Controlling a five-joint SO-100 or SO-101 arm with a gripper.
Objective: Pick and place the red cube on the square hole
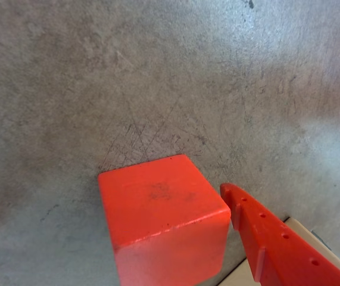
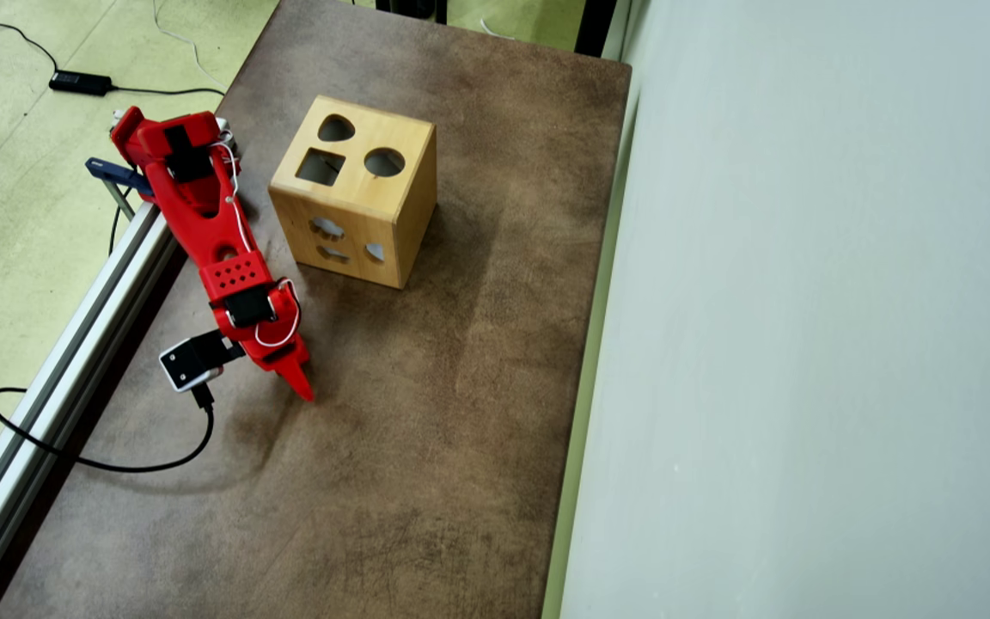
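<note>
One red cube [image 1: 164,223] fills the lower centre of the wrist view, sitting on the grey-brown table [image 1: 158,77]. Matte faces, crisp edges with slight rounding, a few dark scuffs on top. Judging by looks: rigid, light, not fragile, and the matte finish should give decent friction. Best hold is on two opposite vertical faces, pads flat and square to them, around mid-height. A corner or diagonal pinch would likely twist it out.

Gripper [image 1: 107,244]: one red finger [image 1: 277,244] comes in from lower right, its tip just beside the cube's right edge with a thin gap showing, so apart rather than touching, as far as I can tell. A red sliver at the bottom-left corner looks like the other finger, well off the cube's left face. So the jaws stand wide with the cube between them, nearer the right finger. Nothing is held yet.

In the overhead view the cube itself is hidden under the arm; only the gripper [image 2: 293,378] shows, left of centre, pointing toward the bottom of the frame. The wooden box [image 2: 357,193] sits well apart, up and to the right of the gripper. The square hole [image 2: 320,167] is on its top face, at left, beside a round cut-out [image 2: 384,162] and below a teardrop cut-out [image 2: 336,129].

My read: closing now would shove the cube from the right until both pads seat. The square hole looks a close fit, so cube yaw will matter at the drop.
</note>
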